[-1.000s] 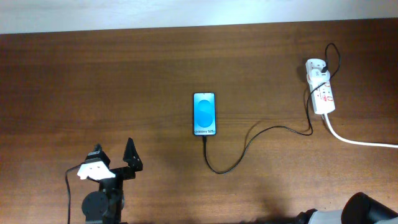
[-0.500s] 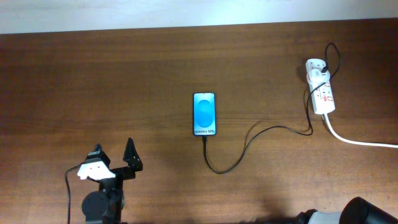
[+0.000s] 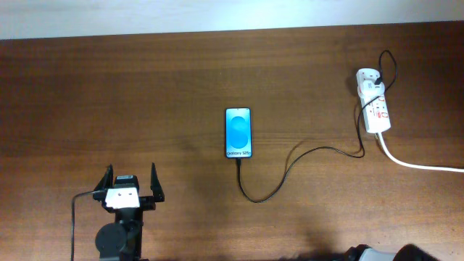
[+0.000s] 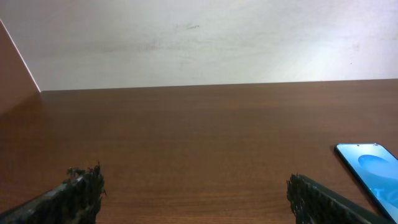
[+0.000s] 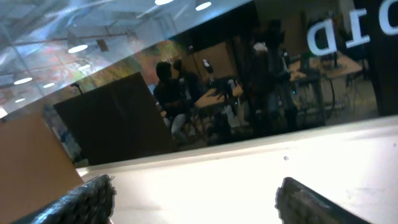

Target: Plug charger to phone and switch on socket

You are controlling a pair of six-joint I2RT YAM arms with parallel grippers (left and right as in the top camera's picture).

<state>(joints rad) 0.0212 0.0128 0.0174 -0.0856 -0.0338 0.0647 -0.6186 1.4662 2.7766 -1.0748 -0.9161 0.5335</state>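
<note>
Nearest the robot's base, the left gripper (image 3: 131, 177) hangs over the brown wooden table (image 3: 145, 87) with its two black fingers spread wide and nothing between them. The right gripper (image 5: 193, 190) is likewise spread and empty (its wrist camera looks up off the table).

Farther out lies the slim black-edged phone (image 3: 239, 133), its light-blue screen lit and facing up. The thin black charger cable (image 3: 319, 148) meets its near edge and looks plugged in, though how firmly cannot be told. The cable loops right to the white adapter block (image 3: 367, 78) at the far end of the white elongated power strip (image 3: 377, 112), at the opposite end from its thick white cord (image 3: 413, 164).

The risk is probably at the switch. A push could slide the loose strip, tug the slack cable and pull the plug tip from the phone.
</note>
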